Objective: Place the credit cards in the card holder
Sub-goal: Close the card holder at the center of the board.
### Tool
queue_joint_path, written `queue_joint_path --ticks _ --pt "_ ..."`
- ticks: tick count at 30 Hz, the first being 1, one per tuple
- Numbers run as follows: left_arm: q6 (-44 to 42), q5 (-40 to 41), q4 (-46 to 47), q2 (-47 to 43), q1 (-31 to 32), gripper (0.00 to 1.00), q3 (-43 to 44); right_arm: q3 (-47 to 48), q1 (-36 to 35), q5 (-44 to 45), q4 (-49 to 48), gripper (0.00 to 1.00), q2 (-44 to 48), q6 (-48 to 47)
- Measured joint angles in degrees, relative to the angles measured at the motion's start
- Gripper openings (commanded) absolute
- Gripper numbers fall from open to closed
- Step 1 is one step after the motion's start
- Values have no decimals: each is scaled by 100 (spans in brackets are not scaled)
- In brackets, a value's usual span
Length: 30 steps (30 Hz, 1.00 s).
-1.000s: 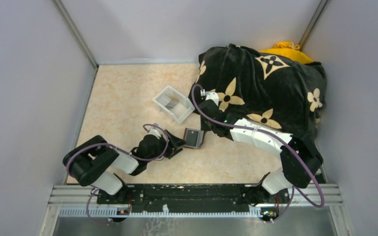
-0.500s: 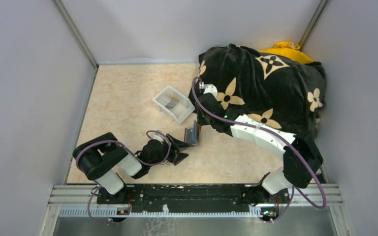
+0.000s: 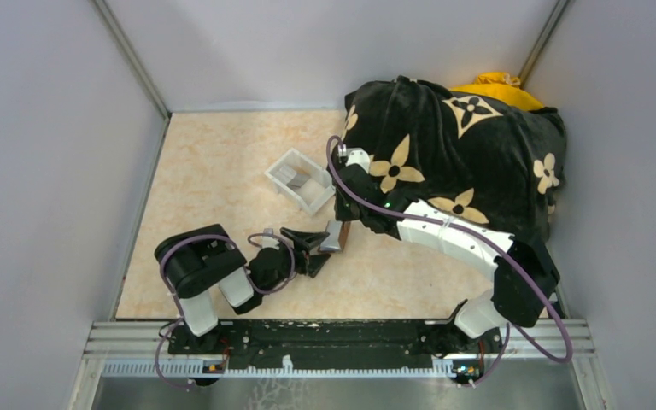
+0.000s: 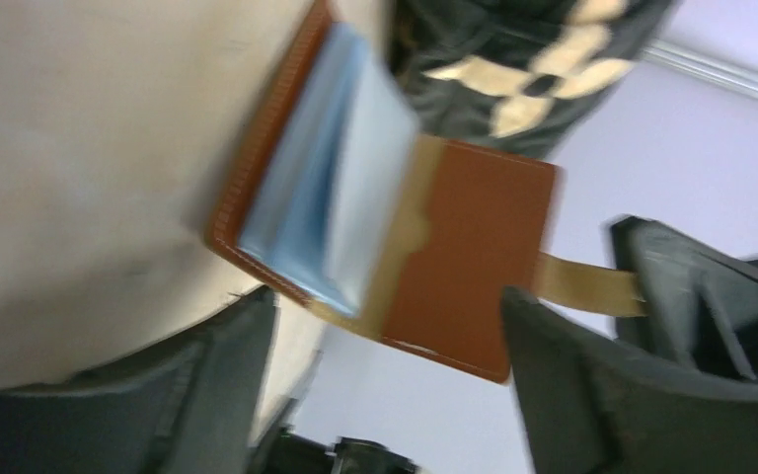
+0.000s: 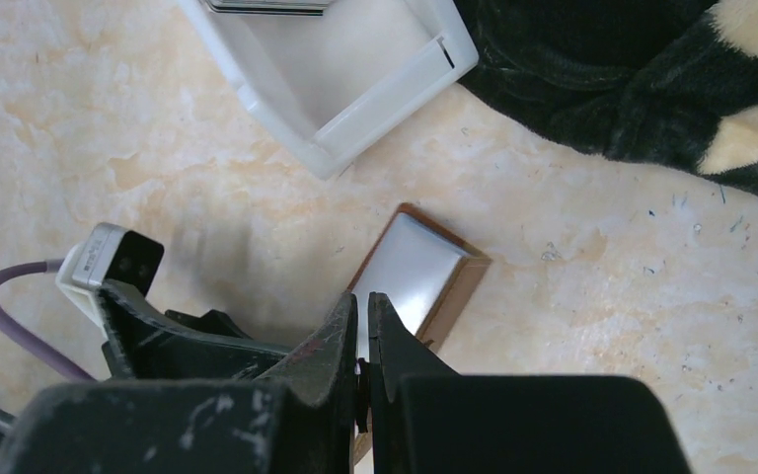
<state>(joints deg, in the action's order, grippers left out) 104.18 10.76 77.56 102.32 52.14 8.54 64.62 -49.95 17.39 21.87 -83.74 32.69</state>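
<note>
The brown leather card holder (image 4: pixel 464 257) stood open and tilted, one edge on the bench (image 4: pixel 79 148), with light blue plastic sleeves (image 4: pixel 326 197) inside.

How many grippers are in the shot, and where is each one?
2. The left gripper sits left of the card holder, jaws open toward it; the right gripper is over the holder, jaws shut on its strap. Neither is hidden.

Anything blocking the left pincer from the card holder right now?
Nothing visible. The left pincer is open, and the card holder is held unfolded straight ahead of it with no object between them. The right pincer is shut on the holder's tab strap on the far side, out of the approach path.
</note>
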Motion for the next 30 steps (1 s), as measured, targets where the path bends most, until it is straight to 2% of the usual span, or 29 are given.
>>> queue_joint_path --ticks 7,26,30 --pt "348 245 785 485 168 100 105 37 -66 66 50 0 9 57" --pt "461 431 826 509 339 99 92 37 -105 136 68 0 11 140" --pt "463 516 903 570 363 95 92 37 -138 133 74 0 13 153"
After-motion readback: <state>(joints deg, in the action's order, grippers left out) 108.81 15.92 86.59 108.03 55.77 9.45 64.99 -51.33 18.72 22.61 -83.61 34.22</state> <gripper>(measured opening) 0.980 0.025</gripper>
